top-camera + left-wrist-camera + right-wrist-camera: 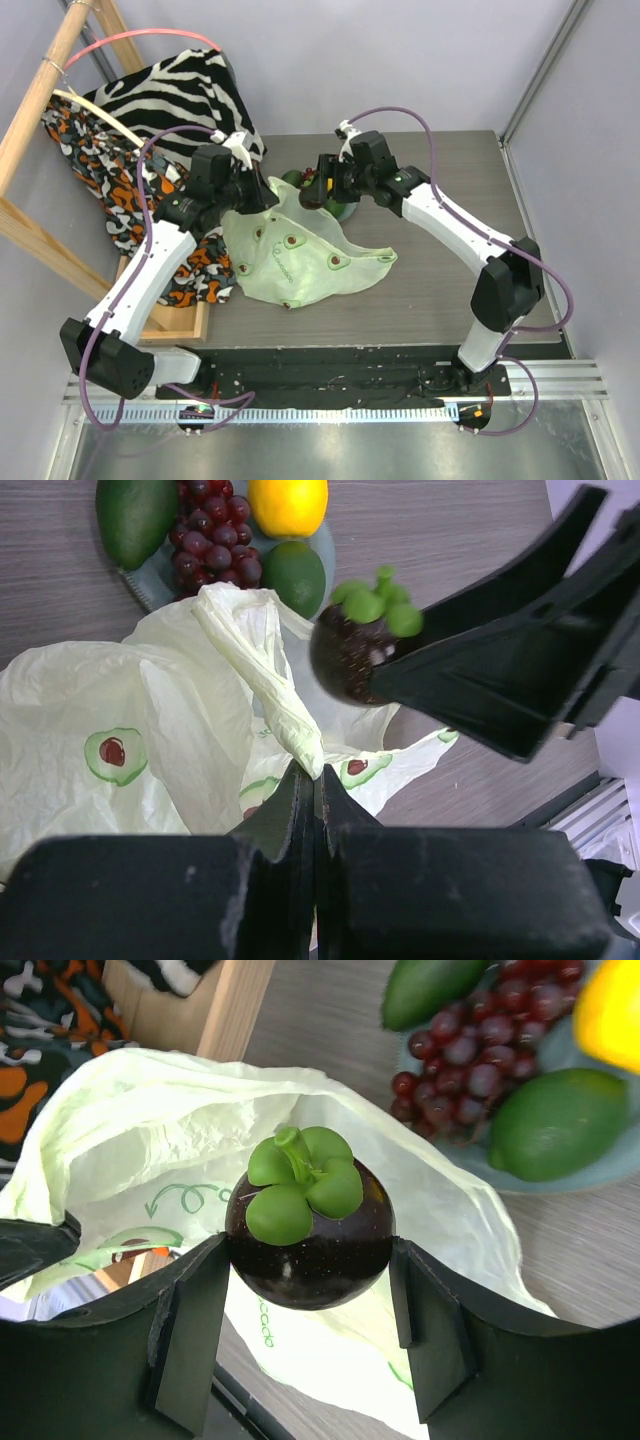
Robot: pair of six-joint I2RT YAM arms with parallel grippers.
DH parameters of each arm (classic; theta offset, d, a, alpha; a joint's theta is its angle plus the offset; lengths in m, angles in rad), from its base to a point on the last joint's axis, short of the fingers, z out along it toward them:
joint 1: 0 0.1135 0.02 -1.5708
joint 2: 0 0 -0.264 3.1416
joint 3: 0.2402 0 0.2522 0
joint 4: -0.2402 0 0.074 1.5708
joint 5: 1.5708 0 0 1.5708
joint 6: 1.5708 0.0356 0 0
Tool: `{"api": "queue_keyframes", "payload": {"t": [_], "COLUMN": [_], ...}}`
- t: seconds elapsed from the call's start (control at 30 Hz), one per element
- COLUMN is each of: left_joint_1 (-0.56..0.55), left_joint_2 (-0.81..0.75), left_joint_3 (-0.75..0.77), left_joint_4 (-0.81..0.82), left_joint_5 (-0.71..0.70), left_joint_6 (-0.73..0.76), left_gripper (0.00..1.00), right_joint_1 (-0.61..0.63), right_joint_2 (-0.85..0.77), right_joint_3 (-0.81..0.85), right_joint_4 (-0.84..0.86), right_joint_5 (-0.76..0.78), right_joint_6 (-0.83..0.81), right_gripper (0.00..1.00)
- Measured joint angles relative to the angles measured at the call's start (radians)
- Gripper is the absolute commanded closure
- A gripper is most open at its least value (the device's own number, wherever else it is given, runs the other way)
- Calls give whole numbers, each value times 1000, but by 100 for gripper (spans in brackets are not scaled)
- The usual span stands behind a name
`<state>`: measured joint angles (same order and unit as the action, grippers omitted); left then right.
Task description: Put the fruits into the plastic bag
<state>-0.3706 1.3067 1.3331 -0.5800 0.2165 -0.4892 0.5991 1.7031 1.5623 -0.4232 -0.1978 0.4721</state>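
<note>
1. Wooden frame point(40, 110): leans at the counter's point(420, 300) left edge. A zebra-striped cloth point(190, 95) is draped over it at the far-left corner, with an orange-and-black patterned cloth point(100, 180) below.
2. Left gripper point(315, 780): jaws pressed together, pinching a twisted strip of the plastic bag and holding it raised. It sits left of centre, towards the far edge.
3. Plastic bag point(300, 255): pale green, crinkled, printed with halved avocados. It lies at mid-counter, left of centre, spreading towards the near edge. Its mouth gapes upward between the two grippers.
4. Dark purple-brown round fruit point(310, 1225): glossy, with a green leafy cap facing up. It is clamped on both sides and held in the air over the bag's open mouth, touching neither bag nor counter.
5. Right gripper point(310, 1280): fingers closed against the sides of the dark purple-brown round fruit, reaching in from the right towards the centre.
6. Grey-blue plate point(150, 585): rests on the counter just beyond the bag, towards the far edge. The bag's rim is touching or overlapping its near side.
7. Plate contents, none in the bag:
   - avocado point(135, 515), at the left
   - grape bunch point(215, 535), touching the avocado
   - lemon point(288, 502), at the right
   - lime point(295, 575), nearest the bag
</note>
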Motion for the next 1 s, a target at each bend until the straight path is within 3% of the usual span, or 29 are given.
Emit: {"api": "queue_keyframes", "payload": {"t": [0.63, 1.0], "left_joint_1": [0, 0], "left_joint_2": [-43, -68], "left_joint_3": [6, 32], "left_joint_4": [17, 82], "left_joint_5": [-7, -21], "left_joint_6": [0, -10], "left_gripper": [100, 100], "right_joint_1": [83, 129], "right_joint_2": [261, 389], "right_joint_3": [48, 76], "right_joint_4": [40, 36], "right_joint_5": [-328, -361], "right_joint_6": [-119, -136], "right_gripper": [57, 57]}}
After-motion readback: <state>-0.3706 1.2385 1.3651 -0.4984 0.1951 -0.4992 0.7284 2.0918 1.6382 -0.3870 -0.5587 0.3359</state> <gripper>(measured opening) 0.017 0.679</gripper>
